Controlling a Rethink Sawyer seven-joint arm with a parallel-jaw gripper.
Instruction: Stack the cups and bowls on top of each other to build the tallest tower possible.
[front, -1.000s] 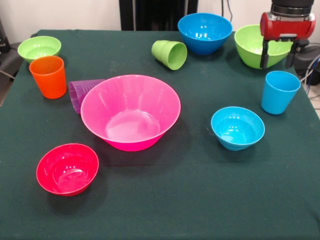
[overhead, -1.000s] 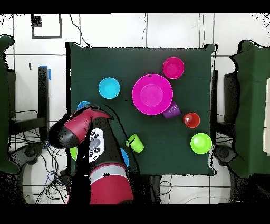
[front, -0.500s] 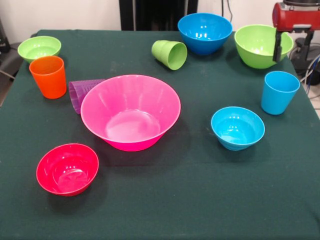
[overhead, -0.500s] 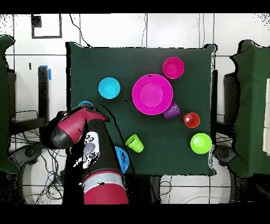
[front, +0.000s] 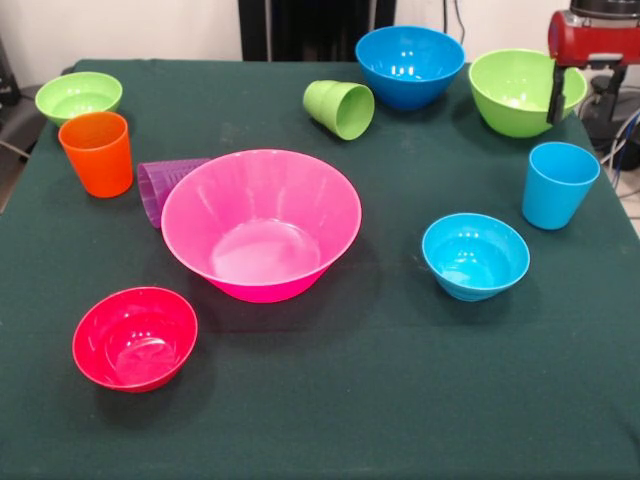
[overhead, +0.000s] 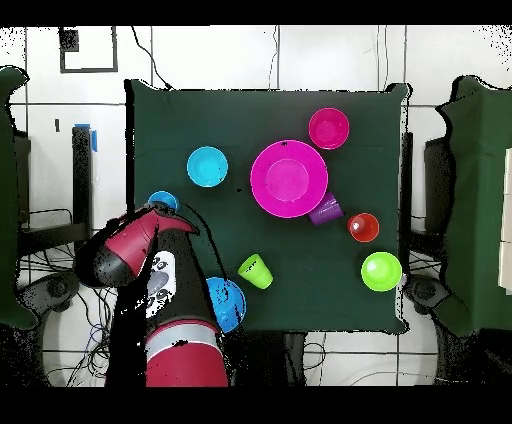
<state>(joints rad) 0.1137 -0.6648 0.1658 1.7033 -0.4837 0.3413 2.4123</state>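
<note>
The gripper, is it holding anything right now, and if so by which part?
Nothing is held. The gripper hangs by the medium green bowl's rim with nothing between its fingers; every cup and bowl sits on the table.

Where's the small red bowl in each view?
Front view: small red bowl at lower left, nearer the camera than the big pink bowl.
Overhead view: small red bowl at upper right, up and right of the big pink bowl.
Shared landmark: the big pink bowl.

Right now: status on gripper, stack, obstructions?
Gripper raised at medium green bowl, jaws unclear, holding nothing visible. Pink bowl empty; no tower yet. Purple cup and green cup tipped over.
</note>
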